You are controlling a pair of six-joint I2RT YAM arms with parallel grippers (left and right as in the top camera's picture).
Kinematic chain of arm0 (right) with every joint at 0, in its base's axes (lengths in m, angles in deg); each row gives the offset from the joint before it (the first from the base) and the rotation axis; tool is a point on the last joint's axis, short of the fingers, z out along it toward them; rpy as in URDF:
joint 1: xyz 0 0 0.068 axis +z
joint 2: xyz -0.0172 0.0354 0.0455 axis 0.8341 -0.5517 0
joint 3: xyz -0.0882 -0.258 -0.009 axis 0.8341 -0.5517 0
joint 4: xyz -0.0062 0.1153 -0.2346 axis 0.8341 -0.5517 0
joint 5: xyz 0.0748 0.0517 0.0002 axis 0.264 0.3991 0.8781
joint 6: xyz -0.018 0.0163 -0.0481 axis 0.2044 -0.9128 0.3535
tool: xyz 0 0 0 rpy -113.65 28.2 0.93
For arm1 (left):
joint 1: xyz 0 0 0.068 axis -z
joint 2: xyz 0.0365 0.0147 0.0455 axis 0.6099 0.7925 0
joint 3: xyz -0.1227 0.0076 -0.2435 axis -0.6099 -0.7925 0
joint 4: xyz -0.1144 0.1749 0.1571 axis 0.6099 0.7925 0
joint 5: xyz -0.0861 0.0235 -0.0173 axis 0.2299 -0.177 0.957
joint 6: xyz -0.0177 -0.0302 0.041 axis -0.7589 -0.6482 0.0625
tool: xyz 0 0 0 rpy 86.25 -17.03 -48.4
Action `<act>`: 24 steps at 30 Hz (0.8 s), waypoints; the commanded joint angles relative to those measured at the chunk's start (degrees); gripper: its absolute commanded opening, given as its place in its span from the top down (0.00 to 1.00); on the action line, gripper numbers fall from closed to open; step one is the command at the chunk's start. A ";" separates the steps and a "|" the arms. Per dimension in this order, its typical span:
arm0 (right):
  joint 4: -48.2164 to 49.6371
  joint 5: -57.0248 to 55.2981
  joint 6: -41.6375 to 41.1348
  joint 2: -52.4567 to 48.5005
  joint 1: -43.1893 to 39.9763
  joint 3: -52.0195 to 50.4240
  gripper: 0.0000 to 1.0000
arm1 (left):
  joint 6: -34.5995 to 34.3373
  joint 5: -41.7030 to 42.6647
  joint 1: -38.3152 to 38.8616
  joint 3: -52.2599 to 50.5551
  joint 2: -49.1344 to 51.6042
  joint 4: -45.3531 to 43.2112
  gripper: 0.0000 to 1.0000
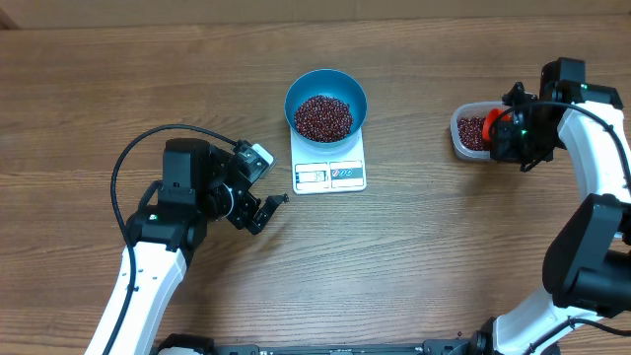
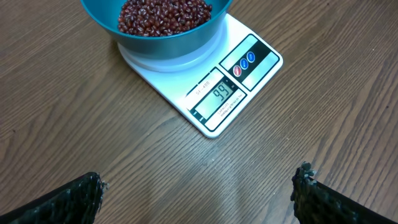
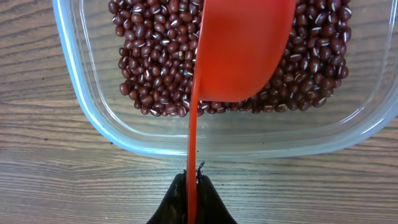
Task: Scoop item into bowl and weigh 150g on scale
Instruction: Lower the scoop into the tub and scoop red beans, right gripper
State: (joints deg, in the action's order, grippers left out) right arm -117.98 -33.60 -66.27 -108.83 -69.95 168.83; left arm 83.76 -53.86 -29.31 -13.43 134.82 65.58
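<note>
The blue bowl (image 1: 326, 105) sits on the white scale (image 1: 329, 170), holding a heap of red-brown beans (image 1: 323, 116). In the left wrist view the bowl (image 2: 158, 28) and the scale (image 2: 230, 93) lie ahead, the display lit. My left gripper (image 1: 258, 210) (image 2: 198, 186) stands open over bare table, left of the scale. My right gripper (image 1: 513, 133) (image 3: 193, 177) is shut on the thin handle of an orange-red scoop (image 3: 239, 50). The scoop hangs over the beans (image 3: 155, 62) in the clear plastic tub (image 3: 81, 106).
The clear tub (image 1: 469, 131) stands at the right of the table, about a hand's width from the scale. Black cable loops beside the left arm (image 1: 148, 148). The wood table (image 1: 424, 256) shows between the arms.
</note>
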 commanded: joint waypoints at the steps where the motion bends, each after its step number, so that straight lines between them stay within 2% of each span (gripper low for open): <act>1: 0.31 0.35 0.00 -0.15 -0.13 -0.39 0.96 | -0.55 -0.15 0.11 0.02 -0.02 -0.15 0.00; 18: -1.07 2.12 0.04 -4.81 4.50 -0.44 0.96 | -0.55 -0.17 0.11 0.02 -0.02 -0.15 0.00; 24: -2.12 8.81 0.46 -4.81 3.65 -0.42 0.96 | -0.55 -0.17 0.11 0.02 -0.02 -0.15 0.01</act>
State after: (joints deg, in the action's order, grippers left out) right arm -119.84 -30.61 -66.25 -113.14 -65.71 168.83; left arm 83.76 -53.86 -29.31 -13.43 134.82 65.58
